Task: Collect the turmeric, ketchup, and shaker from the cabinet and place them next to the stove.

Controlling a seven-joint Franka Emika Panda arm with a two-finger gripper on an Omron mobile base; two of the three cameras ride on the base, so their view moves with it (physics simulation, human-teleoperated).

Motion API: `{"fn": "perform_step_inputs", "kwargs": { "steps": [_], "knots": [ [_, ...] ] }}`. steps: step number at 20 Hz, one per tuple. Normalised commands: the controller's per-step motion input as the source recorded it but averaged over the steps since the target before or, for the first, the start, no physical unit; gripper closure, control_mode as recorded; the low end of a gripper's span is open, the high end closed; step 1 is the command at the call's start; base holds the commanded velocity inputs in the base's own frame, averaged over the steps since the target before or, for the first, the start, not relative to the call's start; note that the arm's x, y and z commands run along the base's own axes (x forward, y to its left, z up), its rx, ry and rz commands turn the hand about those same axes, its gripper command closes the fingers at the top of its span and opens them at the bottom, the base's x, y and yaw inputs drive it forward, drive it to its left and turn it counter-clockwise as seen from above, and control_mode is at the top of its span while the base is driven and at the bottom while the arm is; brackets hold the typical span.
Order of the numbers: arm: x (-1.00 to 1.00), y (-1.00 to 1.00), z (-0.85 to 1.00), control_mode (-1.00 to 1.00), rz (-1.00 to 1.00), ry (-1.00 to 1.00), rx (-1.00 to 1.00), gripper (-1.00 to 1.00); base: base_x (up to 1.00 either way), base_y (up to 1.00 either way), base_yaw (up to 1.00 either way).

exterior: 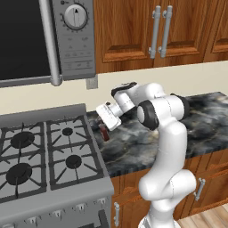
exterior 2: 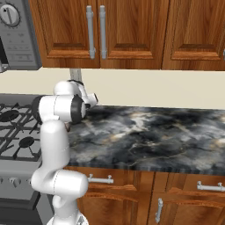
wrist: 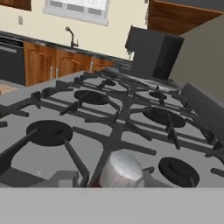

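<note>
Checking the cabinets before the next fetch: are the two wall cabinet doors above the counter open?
No: in the left base view both cabinet doors sit flush and shut.

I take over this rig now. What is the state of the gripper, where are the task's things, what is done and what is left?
Gripper: low over the counter, right beside the stove; whether it is open or shut cannot be told.
Ketchup: the dark red bottle is on the counter at the stove's right edge, directly at the gripper; grip or release is unclear.
Cabinet: doors are shut.
Done: ketchup is next to the stove.
Left: confirm the ketchup is released; where the turmeric and shaker are I cannot tell, so check them.
</note>
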Motion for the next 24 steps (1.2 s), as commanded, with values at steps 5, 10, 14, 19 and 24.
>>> {"fn": "perform_step_inputs", "kwargs": {
  "steps": [5, 10, 14, 19, 24],
  "knots": [
    [-0.20, -0.26, -0.24, -1.00, 0.00, -0.03, 0.02, 1.00, 0.00, 0.00, 0.00],
    [-0.04, -0.21, -0.34, -1.00, 0.00, -0.05, 0.00, 1.00, 0.00, 0.00, 0.00],
    [0.00, -0.27, -0.45, -1.00, 0.00, -0.05, 0.02, 1.00, 0.00, 0.00, 0.00],
    [-0.05, -0.38, -0.64, -1.00, 0.01, -0.13, 0.07, 1.00, 0.00, 0.00, 0.00],
    [-0.01, -0.30, -0.55, -1.00, 0.00, -0.11, 0.06, 1.00, 0.00, 0.00, 0.00]
  ]
}}
